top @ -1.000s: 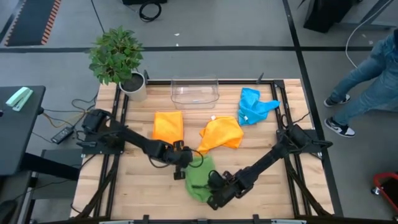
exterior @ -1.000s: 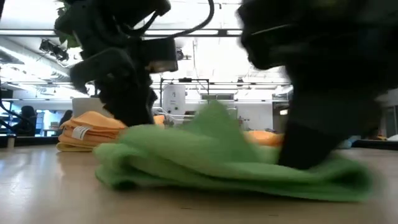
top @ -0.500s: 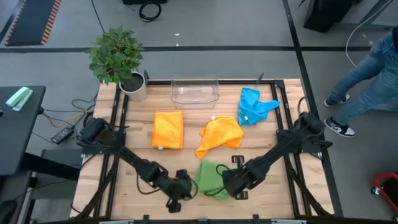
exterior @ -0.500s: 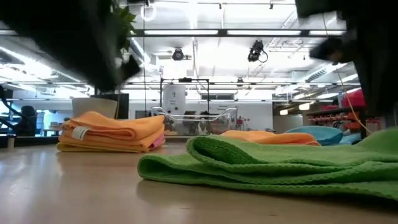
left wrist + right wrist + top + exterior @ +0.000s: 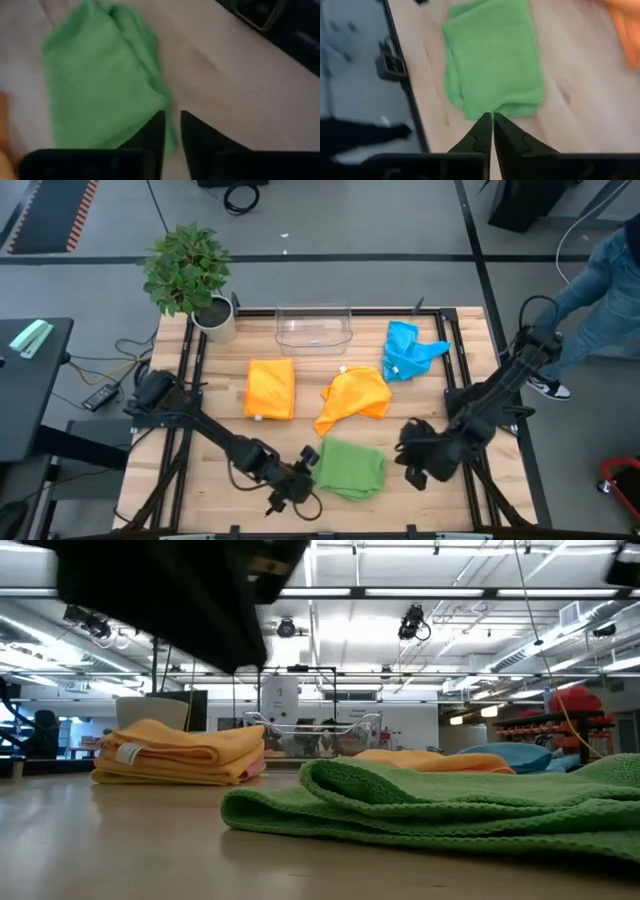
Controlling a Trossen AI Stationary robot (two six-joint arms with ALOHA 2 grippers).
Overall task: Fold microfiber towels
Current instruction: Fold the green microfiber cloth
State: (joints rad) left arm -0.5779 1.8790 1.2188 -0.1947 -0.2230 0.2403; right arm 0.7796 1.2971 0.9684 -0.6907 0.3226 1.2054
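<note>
Wooden table (image 5: pixel 215 470), green towel (image 5: pixel 347 468) between left gripper (image 5: pixel 303 477) and right gripper (image 5: pixel 408 453).

A potted plant (image 5: pixel 187 275) stands beside a clear bin (image 5: pixel 313 328) on the table (image 5: pixel 220 436).

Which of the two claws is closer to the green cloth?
Left. The left gripper sits right at the green cloth's edge; the right gripper hangs clear of its other side.
</note>
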